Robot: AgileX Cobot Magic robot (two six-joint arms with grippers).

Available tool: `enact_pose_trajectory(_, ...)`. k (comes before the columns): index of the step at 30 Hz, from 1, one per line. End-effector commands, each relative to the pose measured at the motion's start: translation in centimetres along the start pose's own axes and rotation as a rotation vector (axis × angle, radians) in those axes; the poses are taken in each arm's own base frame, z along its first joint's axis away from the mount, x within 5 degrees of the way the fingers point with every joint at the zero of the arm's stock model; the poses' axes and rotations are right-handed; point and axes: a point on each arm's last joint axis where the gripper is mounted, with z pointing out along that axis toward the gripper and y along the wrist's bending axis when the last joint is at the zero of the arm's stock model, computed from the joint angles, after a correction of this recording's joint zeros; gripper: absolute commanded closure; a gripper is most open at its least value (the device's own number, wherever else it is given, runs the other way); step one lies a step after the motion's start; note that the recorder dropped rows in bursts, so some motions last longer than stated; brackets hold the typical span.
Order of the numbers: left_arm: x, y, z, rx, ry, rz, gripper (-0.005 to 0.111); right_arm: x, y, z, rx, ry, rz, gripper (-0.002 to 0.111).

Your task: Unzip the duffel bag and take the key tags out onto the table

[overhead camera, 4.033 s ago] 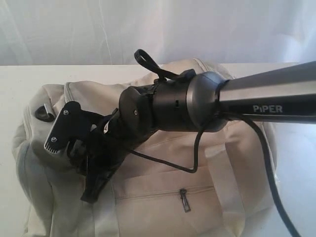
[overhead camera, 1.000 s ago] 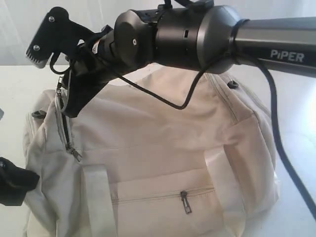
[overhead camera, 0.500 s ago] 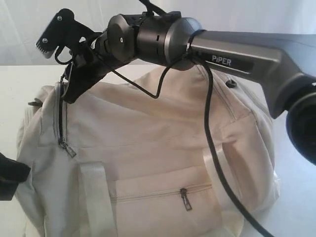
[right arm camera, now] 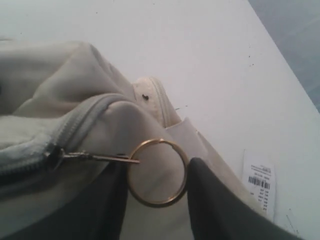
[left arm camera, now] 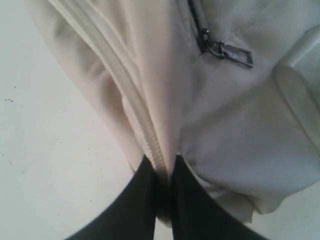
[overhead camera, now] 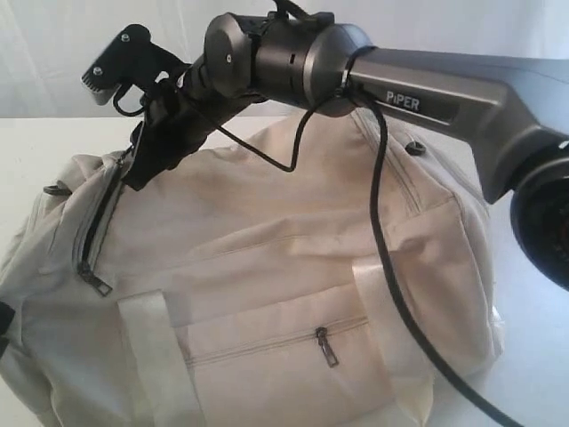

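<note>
- Firstly, the exterior view: the bag (overhead camera: 293, 240) lies on the table (overhead camera: 36, 142), and the right gripper (overhead camera: 116, 127) reaches across to its left end, above the zipper (overhead camera: 100, 218), which gapes only for a short stretch. If the pull goes more upward than along the zipper, the soft bag may rise with it and the teeth will not part.
- The arm's cable (overhead camera: 382, 222) hangs over the bag and could catch on a strap (overhead camera: 151, 356).
- The key tags show in no view and are probably inside the bag; the gap looks too short to reach them.
- Next, the left wrist view: the left gripper (left arm camera: 163, 175) is closed tight on a thin fold of the bag. The pinch is small; under a strong pull the fold may slide out, and the bag loses its anchor.
- Lastly, the right wrist view: the jaws stand about half apart and a ring (right arm camera: 157, 172) on the zipper pull (right arm camera: 100, 157) bridges them, touching both fingers (right arm camera: 220, 210), so it seems clamped across its width. Round wire gives little contact; it may turn or pop out. This bag end is not far from a table edge, so a dragged bag could push the paper label (right arm camera: 260, 182) beside it off.
</note>
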Motion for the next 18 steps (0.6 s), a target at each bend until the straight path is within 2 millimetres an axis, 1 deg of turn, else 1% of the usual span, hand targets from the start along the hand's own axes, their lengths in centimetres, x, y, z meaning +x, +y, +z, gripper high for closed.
enact_pose_trajectory(1, 1.5, -0.1, -0.1, 0.006, 0.124, 0.002, 0.107, 0.4, -1.7, -1.9, 0.004, 0.051, 0.016, 0.108)
enact_pose_trajectory(4, 1.5, -0.1, -0.1, 0.008, 0.117, -0.001, 0.107, 0.7, -1.3, -2.3, -0.045, 0.1, 0.024, 0.108)
enact_pose_trajectory(12, 1.4, -0.1, -0.1, 0.007, 0.11, -0.001, 0.107, 0.6, 0.0, -2.5, -0.18, 0.107, 0.133, 0.108)
enact_pose_trajectory(15, 1.4, -0.1, -0.1, 0.006, 0.106, -0.001, 0.107, 0.7, 0.1, -2.6, -0.192, 0.12, 0.132, 0.099)
enact_pose_trajectory(18, 1.4, -0.1, -0.1, 0.008, 0.106, -0.002, 0.107, 0.8, 0.2, -3.0, -0.216, 0.145, 0.131, 0.083)
